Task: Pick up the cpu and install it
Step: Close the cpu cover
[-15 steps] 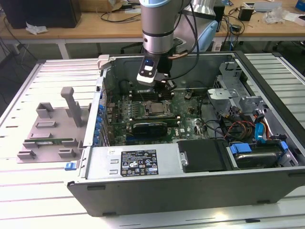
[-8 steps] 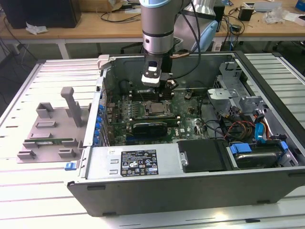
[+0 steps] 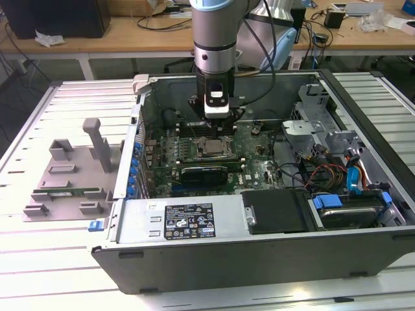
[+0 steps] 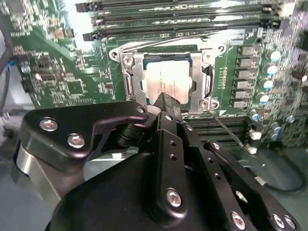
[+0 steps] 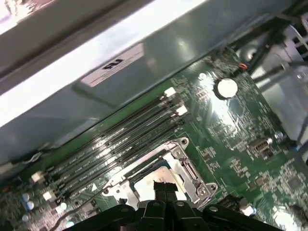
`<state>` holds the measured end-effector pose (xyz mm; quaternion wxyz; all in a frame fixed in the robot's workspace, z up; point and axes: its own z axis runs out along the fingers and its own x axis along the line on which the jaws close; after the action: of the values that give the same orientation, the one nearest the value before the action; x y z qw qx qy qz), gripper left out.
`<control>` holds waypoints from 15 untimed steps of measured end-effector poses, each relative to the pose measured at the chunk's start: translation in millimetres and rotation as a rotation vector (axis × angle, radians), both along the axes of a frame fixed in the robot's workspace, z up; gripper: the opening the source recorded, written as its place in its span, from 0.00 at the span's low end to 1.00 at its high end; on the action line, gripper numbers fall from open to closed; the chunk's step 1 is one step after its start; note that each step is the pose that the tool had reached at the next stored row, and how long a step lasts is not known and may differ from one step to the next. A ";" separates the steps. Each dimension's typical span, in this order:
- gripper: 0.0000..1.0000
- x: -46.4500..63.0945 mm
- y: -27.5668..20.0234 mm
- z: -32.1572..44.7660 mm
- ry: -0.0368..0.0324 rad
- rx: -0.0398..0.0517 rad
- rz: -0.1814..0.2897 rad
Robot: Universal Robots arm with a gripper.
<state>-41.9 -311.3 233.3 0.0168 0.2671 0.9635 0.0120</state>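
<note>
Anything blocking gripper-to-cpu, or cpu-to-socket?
Nothing visible. In the second wrist view the cpu already lies inside the socket frame, and the gripper hangs just over its edge with nothing between them.

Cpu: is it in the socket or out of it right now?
In: the cpu lies flat inside the socket frame, under the gripper.
</note>
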 end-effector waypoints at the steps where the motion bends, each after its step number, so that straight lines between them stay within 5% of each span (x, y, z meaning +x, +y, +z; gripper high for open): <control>1: 0.11 0.0 0.0 0.0 0.0000 -0.0001 0.020; 15: 0.11 0.0 0.0 -0.6 0.0000 -0.0027 0.367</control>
<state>-41.9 -311.3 232.7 0.0147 0.0866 0.9960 0.0135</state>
